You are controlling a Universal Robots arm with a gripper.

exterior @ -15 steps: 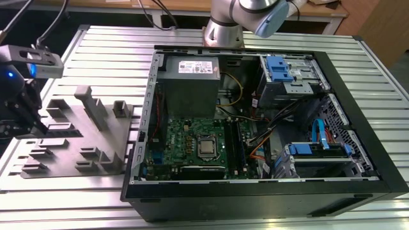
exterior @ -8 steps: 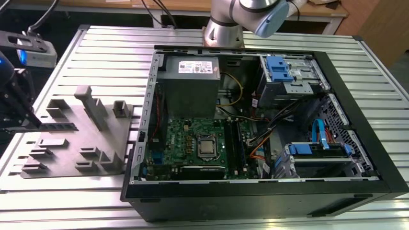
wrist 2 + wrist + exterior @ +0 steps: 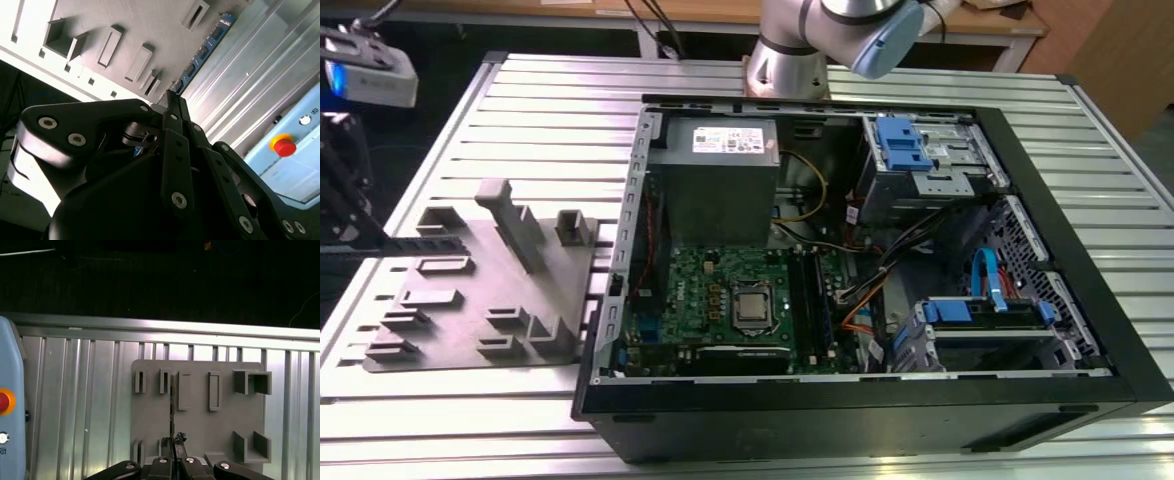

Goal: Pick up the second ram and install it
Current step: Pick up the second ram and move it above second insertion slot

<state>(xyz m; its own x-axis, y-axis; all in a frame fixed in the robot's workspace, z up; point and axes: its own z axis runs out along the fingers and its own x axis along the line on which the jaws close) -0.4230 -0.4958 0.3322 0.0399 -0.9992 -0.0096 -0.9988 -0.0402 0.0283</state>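
The second ram [image 3: 206, 47] is a thin blue strip with dark chips sticking out past my gripper [image 3: 172, 97], whose fingers are shut on its near end. In the first wrist view the ram [image 3: 171, 405] shows edge-on as a dark line running from the gripper [image 3: 175, 440] over the grey holder plate [image 3: 200, 425]. In the exterior view the open computer case [image 3: 854, 420] lies on the table. Inside it are the green motherboard [image 3: 707, 300] and its long black slots [image 3: 811, 300]. The arm [image 3: 801, 50] rises behind the case.
The grey holder plate [image 3: 454, 300] with raised brackets lies at the exterior view's left of the case. A pale blue box with a red stop button [image 3: 285, 145] sits on the ribbed metal table [image 3: 90, 405]. A grey power-supply box [image 3: 720, 180] and loose cables fill the case.
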